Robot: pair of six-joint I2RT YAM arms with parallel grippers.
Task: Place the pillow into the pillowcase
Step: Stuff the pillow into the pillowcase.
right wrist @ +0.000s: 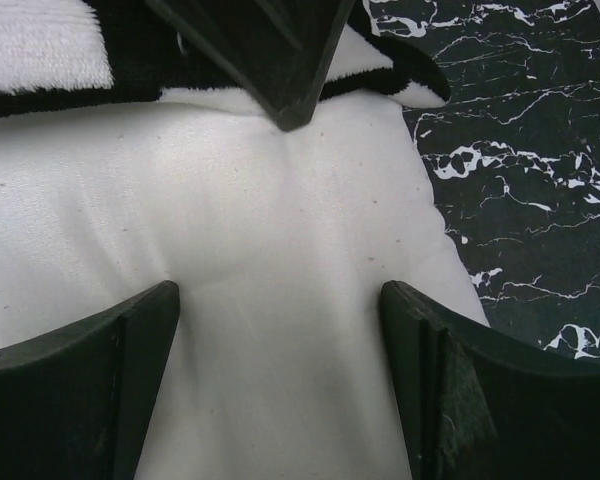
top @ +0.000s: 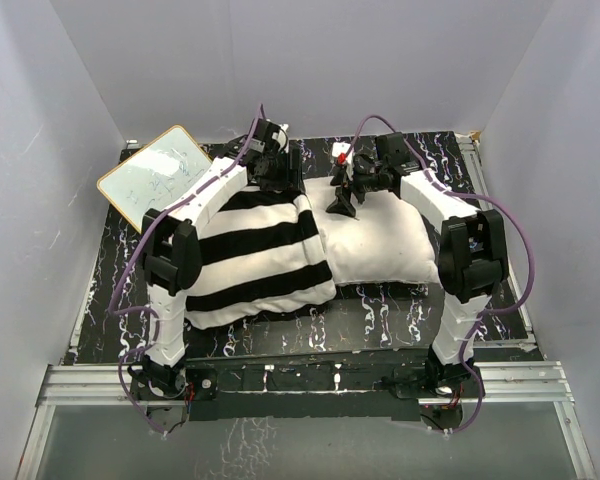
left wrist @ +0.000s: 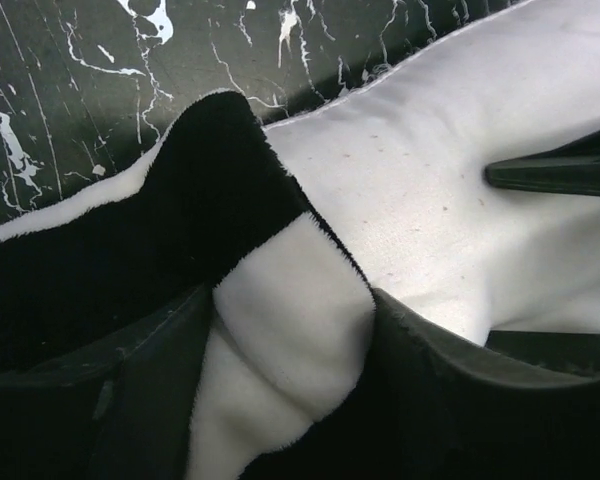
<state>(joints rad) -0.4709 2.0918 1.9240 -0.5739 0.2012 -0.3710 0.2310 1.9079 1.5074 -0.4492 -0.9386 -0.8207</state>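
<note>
**Both pincers open, pillow half-sheathed**

Left gripper (left wrist: 290, 335) is spread wide astride the pillowcase (left wrist: 180, 210) mouth hem, nothing clamped. Right gripper (right wrist: 280, 300) is likewise spread, pressed onto the bare pillow (right wrist: 280, 190), nothing held. The pillow's left end is judged sheathed; the rest lies exposed on the table (top: 380, 310). Risk — with the hem unheld, the case may be dragged along or bunched by a push.

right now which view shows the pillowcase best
The top external view: it shows the whole pillowcase covering the left part of the pillow, whose right part is bare. The left wrist view shows only its opening edge lying on the pillow; the right wrist view catches a strip of it at the top.
</note>
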